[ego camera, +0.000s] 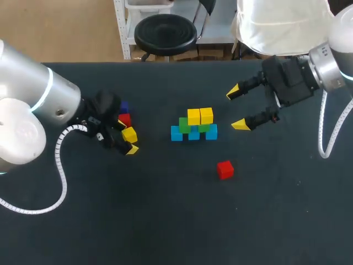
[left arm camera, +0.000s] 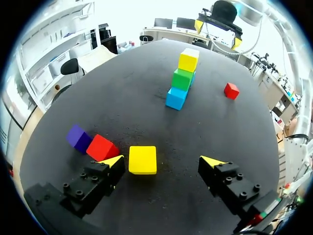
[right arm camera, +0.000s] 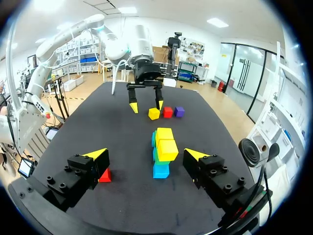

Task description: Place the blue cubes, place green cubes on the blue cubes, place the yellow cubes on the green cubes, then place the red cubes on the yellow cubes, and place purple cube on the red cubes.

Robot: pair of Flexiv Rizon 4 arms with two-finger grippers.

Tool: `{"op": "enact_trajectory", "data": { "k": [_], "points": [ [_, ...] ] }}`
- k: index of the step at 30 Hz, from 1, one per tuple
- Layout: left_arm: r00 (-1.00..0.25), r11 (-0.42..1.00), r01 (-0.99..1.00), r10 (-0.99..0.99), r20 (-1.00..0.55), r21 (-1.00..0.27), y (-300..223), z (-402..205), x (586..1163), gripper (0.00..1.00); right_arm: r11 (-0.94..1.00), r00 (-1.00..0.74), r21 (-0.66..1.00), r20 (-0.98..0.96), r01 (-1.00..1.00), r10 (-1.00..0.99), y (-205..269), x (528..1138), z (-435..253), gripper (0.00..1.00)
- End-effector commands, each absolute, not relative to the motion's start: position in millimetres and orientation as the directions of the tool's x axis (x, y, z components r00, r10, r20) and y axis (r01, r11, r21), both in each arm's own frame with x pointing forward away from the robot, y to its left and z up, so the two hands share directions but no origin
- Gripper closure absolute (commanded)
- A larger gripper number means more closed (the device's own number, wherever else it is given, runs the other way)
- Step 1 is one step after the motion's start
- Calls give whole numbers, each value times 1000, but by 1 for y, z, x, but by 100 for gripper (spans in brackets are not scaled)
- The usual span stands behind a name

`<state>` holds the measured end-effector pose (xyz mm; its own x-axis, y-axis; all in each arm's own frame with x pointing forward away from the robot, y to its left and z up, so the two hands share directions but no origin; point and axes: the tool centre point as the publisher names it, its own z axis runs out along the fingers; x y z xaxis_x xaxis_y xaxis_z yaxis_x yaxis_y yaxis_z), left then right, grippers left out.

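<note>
Three blue cubes [ego camera: 193,134] in row at table [ego camera: 165,221] middle, two green cubes [ego camera: 185,125] on them, two yellow cubes [ego camera: 199,116] on top (stepped stack). Loose red cube [ego camera: 224,169] lies alone, near stack's front.

We have left gripper [left arm camera: 162,160] wide open, low over loose yellow cube [left arm camera: 143,160]. Cube sits between fingers, just beside one and apart from other, nothing gripped. Second red cube [left arm camera: 101,147] and purple cube [left arm camera: 78,137] lie side by side just outside that finger.

Our right gripper [ego camera: 236,109] hangs wide open and empty beside stack, apart from it.
</note>
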<state>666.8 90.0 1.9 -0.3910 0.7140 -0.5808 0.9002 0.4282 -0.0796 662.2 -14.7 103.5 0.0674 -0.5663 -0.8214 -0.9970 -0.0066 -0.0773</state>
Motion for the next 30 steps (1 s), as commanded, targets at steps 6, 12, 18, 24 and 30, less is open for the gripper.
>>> {"op": "enact_trajectory", "data": {
  "k": [6, 12, 18, 24, 30],
  "points": [
    [-388, 420, 903, 710, -588, -89, 86, -6, 668, 49, -8, 68, -78, -823, -997, -564, -15, 663, 103, 0],
    [-394, 426, 900, 707, -588, -91, 86, -11, 667, 100, -8, 68, -78, -823, -997, -564, -15, 663, 103, 0],
    [-394, 426, 900, 709, -584, -89, 87, -14, 665, 100, -8, 68, -78, -823, -997, -564, -15, 663, 103, 0],
    [-357, 397, 915, 715, -602, -71, 83, -10, 660, 100, -8, 68, -78, -823, -997, -564, -15, 663, 103, 0],
    [-227, 258, 965, 745, -627, -42, 66, 4, 653, 100, -8, 68, -78, -823, -997, -564, -15, 663, 103, 0]
  ]
}}
